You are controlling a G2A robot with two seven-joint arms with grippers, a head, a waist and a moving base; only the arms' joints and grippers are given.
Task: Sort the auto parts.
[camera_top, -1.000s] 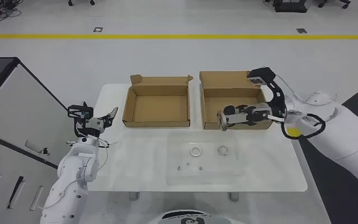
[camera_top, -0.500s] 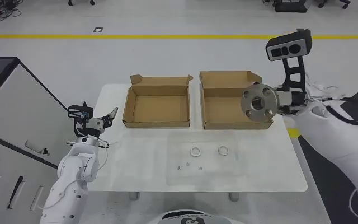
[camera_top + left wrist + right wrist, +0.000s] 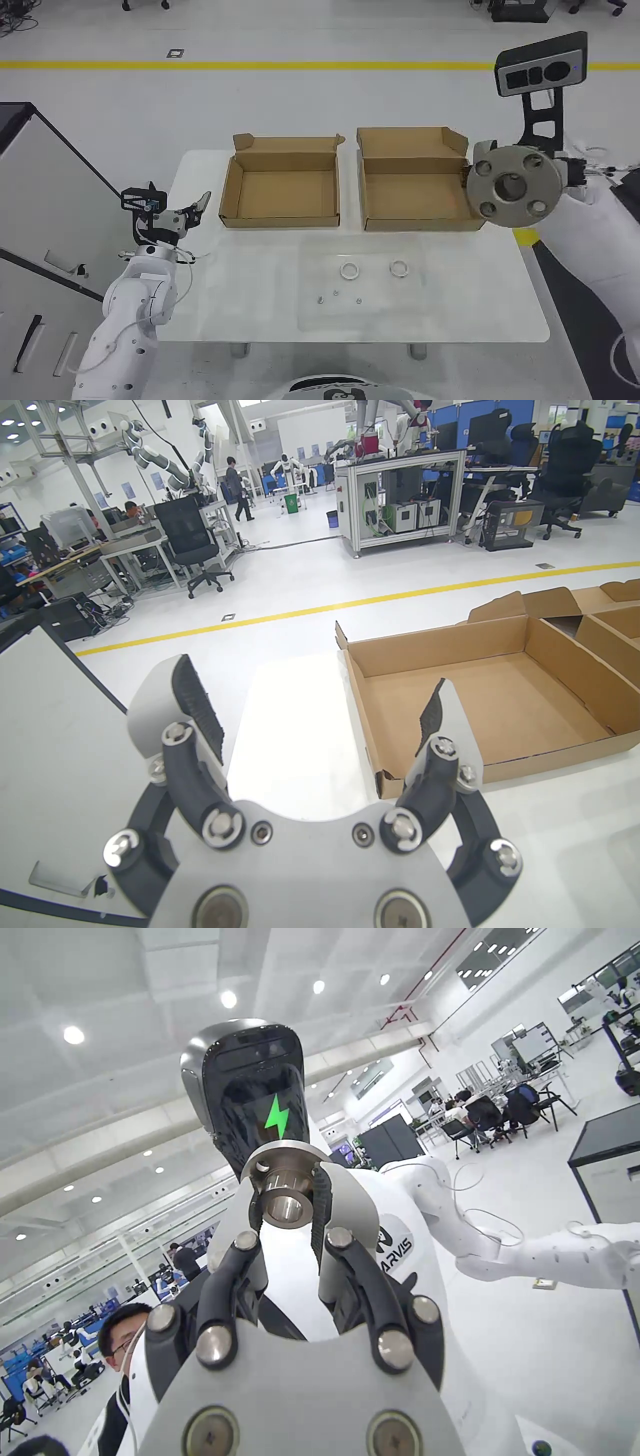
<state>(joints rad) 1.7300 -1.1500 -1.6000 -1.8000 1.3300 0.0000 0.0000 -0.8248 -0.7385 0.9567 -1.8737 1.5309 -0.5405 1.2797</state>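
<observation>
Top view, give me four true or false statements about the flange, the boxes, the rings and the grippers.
1. The right gripper is shut on the metal flange. True.
2. The left gripper holds a ring. False: it is open and empty.
3. Both cardboard boxes hold parts. False: the left box and the right box show bare floors.
4. A left ring and a right ring lie on the table, nearer the robot than the boxes. True.
</observation>
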